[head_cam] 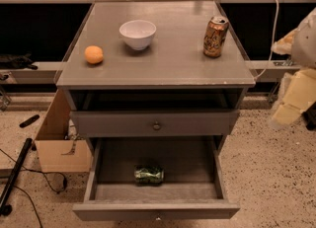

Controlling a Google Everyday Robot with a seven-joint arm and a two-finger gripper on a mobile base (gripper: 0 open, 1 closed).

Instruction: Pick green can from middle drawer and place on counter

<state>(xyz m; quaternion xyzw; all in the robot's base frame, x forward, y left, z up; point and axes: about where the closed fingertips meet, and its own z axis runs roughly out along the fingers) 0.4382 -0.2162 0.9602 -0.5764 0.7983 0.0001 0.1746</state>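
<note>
Farthest left of the gripper [294, 98], down on the floor: cardboard box [59, 145], pushed against the cabinet side, out of any reach path. Up on the counter [173, 71], well left of the gripper: orange [94, 54], then white bowl [138, 33], both toward the left half, leaving bare grey top in the middle and front, probably the easiest spot for a set-down. Below and left of the gripper: upper drawer [123, 123] with round knob, pushed in, so not overhanging the one beneath. Lower again: middle drawer [155, 211], pulled out, dark inside open from above. Inside, near its front wall and a little left of centre: green can [149, 174], lying on its side, well apart from the gripper, untouched. Nearest the gripper on the counter, up and to its left: gold-orange can [216, 36], upright, one to steer around. Far right, beside the cabinet at about upper-drawer height: the gripper itself, touching nothing; released.
</note>
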